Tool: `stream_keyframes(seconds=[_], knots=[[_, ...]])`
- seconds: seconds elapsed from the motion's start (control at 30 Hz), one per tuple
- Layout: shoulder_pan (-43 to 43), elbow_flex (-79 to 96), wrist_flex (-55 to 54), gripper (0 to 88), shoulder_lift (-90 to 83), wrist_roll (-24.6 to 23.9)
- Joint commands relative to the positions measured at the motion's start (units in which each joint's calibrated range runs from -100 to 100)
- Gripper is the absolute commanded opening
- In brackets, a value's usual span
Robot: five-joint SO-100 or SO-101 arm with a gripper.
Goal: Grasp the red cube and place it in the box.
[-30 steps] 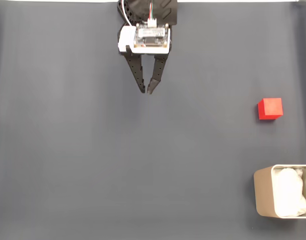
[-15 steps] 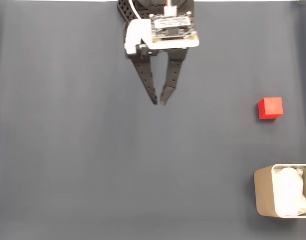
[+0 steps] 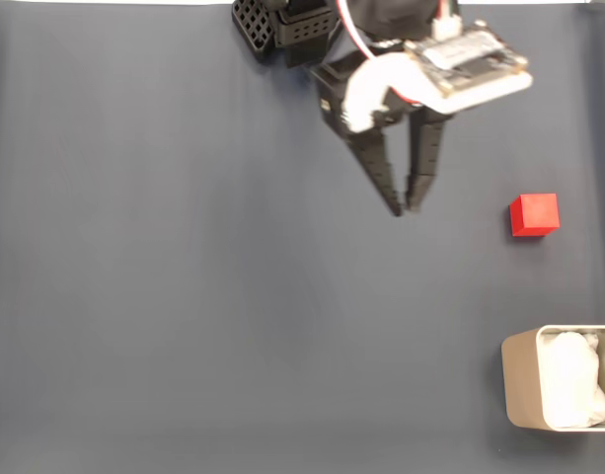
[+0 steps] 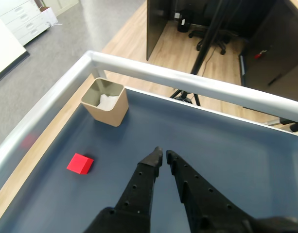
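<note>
Black two-finger gripper (image 3: 404,209) hanging over dark blue mat (image 3: 184,296), fingertips nearly touching, clenched on nothing, red cube (image 3: 534,214) on the mat at its 3 o'clock in the fixed view, well apart, beige tin box (image 3: 519,393) with white padding (image 3: 570,380) at 5 o'clock.

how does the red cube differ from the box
The red cube is bright red; the box is beige. The cube is much smaller than the box. The cube looks solid; the box is open-topped with white padding inside. Both sit on the dark mat, apart.
</note>
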Motion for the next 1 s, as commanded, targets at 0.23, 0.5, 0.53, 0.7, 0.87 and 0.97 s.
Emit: stream_keyframes(seconds=[0.23, 0.5, 0.53, 0.7, 0.87, 0.97], knots=[[-11.6, -2.2, 0.0, 0.0, 2.5, 0.7], [-19.6, 1.5, -0.6, 1.5, 3.4, 0.3], [-20.6, 2.6, -0.9, 2.2, 3.1, 0.2], [-23.8, 10.5, -6.2, 7.8, 0.2, 0.4], [-25.6, 17.0, -11.4, 14.0, -1.9, 1.2], [-26.4, 20.6, -14.8, 16.4, -2.5, 1.9]])
